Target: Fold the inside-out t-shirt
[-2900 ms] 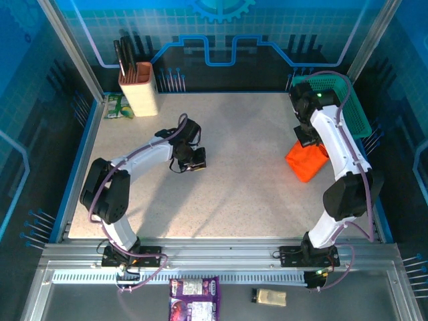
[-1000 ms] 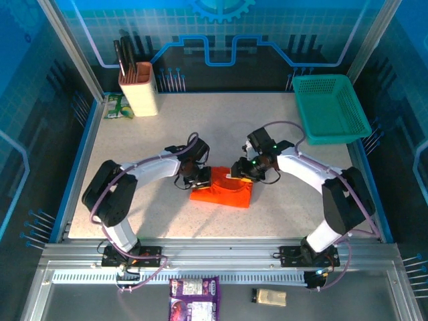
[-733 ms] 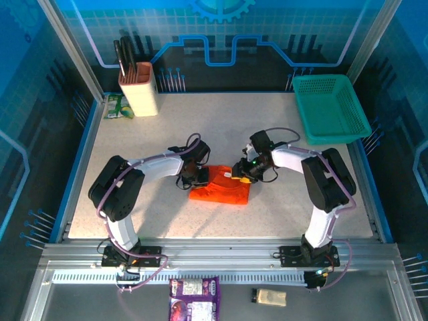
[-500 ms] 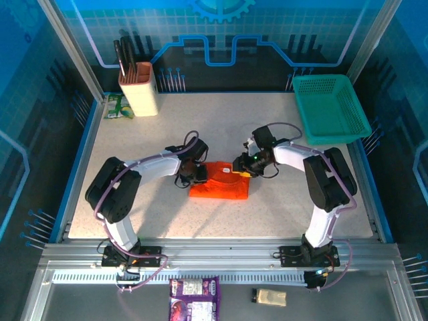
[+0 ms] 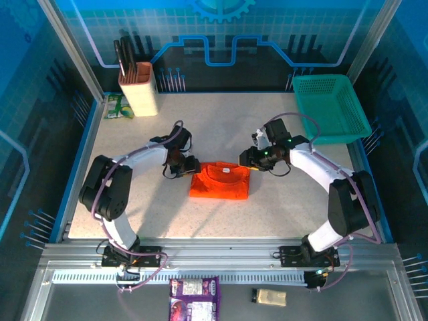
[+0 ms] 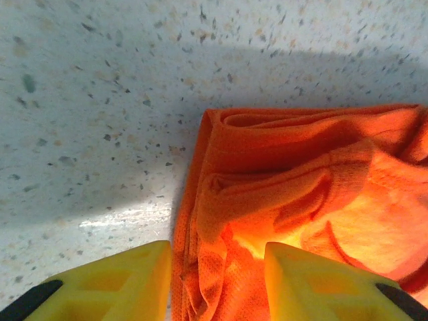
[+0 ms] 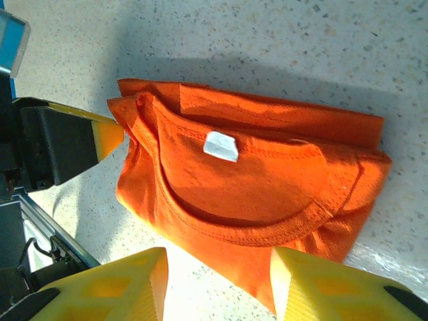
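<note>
Hovering low at the shirt's left edge, the left gripper (image 5: pixel 192 168) has its jaws parted and nothing pinched. Its wrist view shows layered cloth edges running up between the yellow fingers (image 6: pixel 120 277), one fingertip over bare table (image 5: pixel 147 134). The shirt (image 5: pixel 221 182) lies mid-table as a compact, stacked rectangle, collar and white label (image 7: pixel 220 146) facing up, so the fold looks close to done. At its far right corner, the right gripper (image 5: pixel 249 159) also stands half open and empty, its fingers (image 7: pixel 127 281) straddling the bundle's near edge from above. I judge both sit at the far corners to free the cloth without dragging the layers apart.
</note>
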`<action>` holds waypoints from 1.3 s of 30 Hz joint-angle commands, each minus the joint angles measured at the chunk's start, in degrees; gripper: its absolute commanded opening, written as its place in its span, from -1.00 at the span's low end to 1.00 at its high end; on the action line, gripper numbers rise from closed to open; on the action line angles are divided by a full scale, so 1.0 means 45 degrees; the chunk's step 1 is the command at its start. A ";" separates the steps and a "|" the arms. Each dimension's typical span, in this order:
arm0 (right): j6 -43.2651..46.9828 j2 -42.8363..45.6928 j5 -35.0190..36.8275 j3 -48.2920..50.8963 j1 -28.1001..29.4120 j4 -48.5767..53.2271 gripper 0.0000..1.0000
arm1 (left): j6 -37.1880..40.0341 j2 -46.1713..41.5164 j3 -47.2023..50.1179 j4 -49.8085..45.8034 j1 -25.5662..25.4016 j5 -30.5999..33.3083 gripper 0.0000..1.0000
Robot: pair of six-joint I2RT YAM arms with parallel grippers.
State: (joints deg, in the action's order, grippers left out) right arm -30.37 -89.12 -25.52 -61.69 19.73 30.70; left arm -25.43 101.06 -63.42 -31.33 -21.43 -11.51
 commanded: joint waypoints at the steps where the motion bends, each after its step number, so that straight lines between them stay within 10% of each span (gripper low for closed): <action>1: 0.0284 0.0583 0.0105 0.0173 -0.0199 0.0731 -0.09 | 0.0937 0.0687 -0.0378 -0.0377 0.0114 -0.1083 -0.21; 12: 0.0282 0.0992 0.0323 0.0243 -0.0204 0.1052 -0.10 | 0.0914 0.1241 -0.0594 -0.1101 0.0244 0.0600 -0.87; 25: 0.1062 0.0938 0.0291 -0.0031 -0.0686 0.2076 -0.12 | 0.3388 0.2411 -0.3464 -0.2636 0.3629 0.6414 -1.00; 39: 0.1546 0.0573 -0.0418 -0.0547 -0.1005 0.2939 -0.13 | 0.6792 0.5244 -0.7294 -0.1696 0.7036 0.9691 -0.98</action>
State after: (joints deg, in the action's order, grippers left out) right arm -24.49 -85.93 -25.08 -61.73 15.94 41.82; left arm -0.47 122.19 -92.68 -40.29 9.47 26.39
